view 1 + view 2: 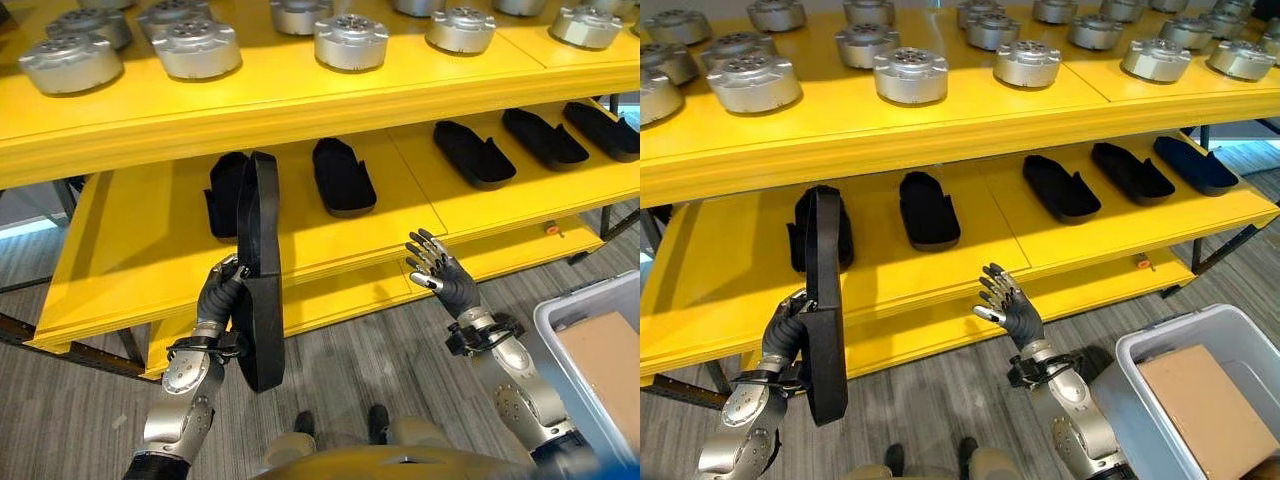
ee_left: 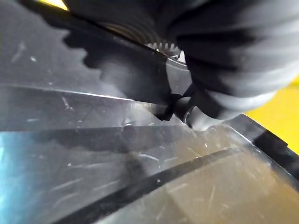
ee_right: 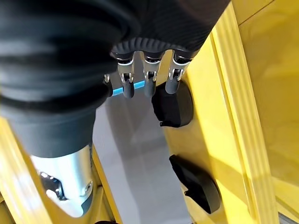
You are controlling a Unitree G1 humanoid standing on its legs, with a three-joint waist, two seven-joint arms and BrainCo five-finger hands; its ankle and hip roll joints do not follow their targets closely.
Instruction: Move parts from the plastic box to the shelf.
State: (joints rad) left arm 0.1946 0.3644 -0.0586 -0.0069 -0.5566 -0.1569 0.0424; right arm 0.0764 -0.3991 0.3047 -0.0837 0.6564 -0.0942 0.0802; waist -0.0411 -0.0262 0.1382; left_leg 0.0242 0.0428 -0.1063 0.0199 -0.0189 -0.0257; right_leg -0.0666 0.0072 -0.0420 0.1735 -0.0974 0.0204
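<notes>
My left hand point(image 1: 218, 297) is shut on a long black shoe-shaped part point(image 1: 260, 280), holding it upright on edge in front of the yellow shelf point(image 1: 150, 240). The part's top reaches the middle shelf level, just before another black part point(image 1: 225, 195) lying there. The left wrist view has the part's glossy black surface point(image 2: 93, 154) right against the hand. My right hand point(image 1: 440, 272) hovers open with nothing in it, fingers spread, in front of the shelf's lower edge. The grey plastic box point(image 1: 570, 325) stands on the floor at the lower right.
Several black parts point(image 1: 343, 176) lie in a row on the middle shelf. Silver round motor housings point(image 1: 351, 41) fill the top shelf. A brown cardboard sheet point(image 1: 608, 365) lies in the plastic box. Grey wood-pattern floor lies below the shelf.
</notes>
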